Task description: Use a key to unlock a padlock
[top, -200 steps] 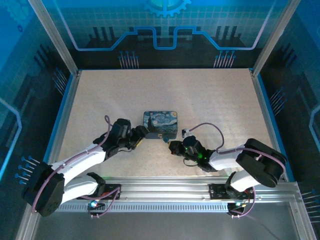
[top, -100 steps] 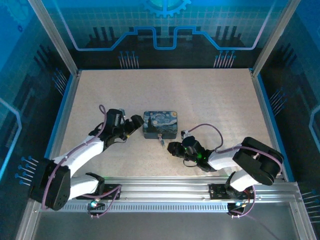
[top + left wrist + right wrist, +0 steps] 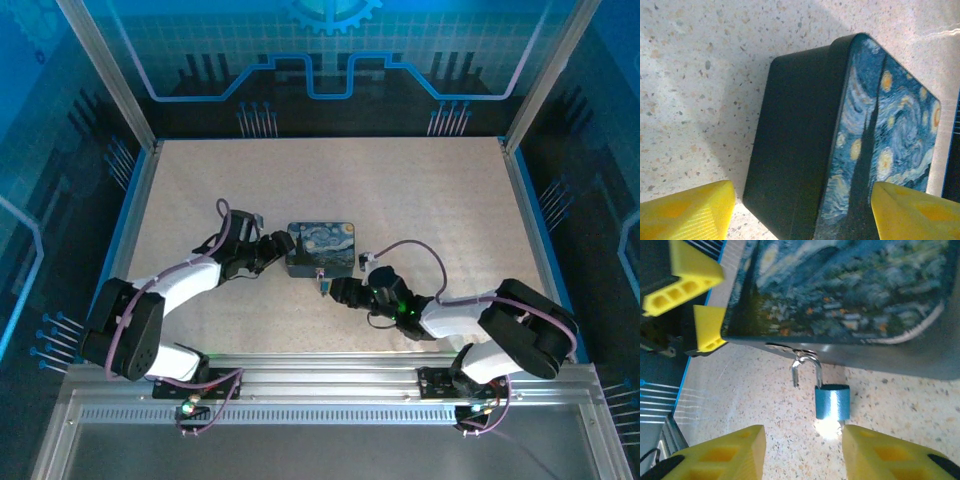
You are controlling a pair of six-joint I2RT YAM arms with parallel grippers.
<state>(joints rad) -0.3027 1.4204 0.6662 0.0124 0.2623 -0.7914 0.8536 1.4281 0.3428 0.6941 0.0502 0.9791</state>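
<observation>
The small blue padlock (image 3: 832, 402) lies on the table against the front of the starry-night box (image 3: 840, 285). Its silvery shackle (image 3: 807, 364) hooks through the box's hasp, with one leg out of the body. A bright glare (image 3: 827, 429) sits at the padlock's bottom end; I cannot make out a key there. My right gripper (image 3: 802, 455) is open just in front of the padlock (image 3: 322, 281). My left gripper (image 3: 800, 215) is open around the left end of the box (image 3: 840, 150). From above, the left gripper (image 3: 277, 248) and right gripper (image 3: 336, 290) flank the box (image 3: 321, 248).
The left gripper's yellow fingers (image 3: 707, 327) show at the box's far corner in the right wrist view. Speckled tabletop (image 3: 420, 200) spreads behind and beside the box. Blue frame rails (image 3: 137, 215) edge the table, and a metal rail (image 3: 330, 375) runs along the front.
The left gripper swung from the box's front-left corner out to the left, then closed in on the box's left end. The right gripper hardly moved, but opened.
</observation>
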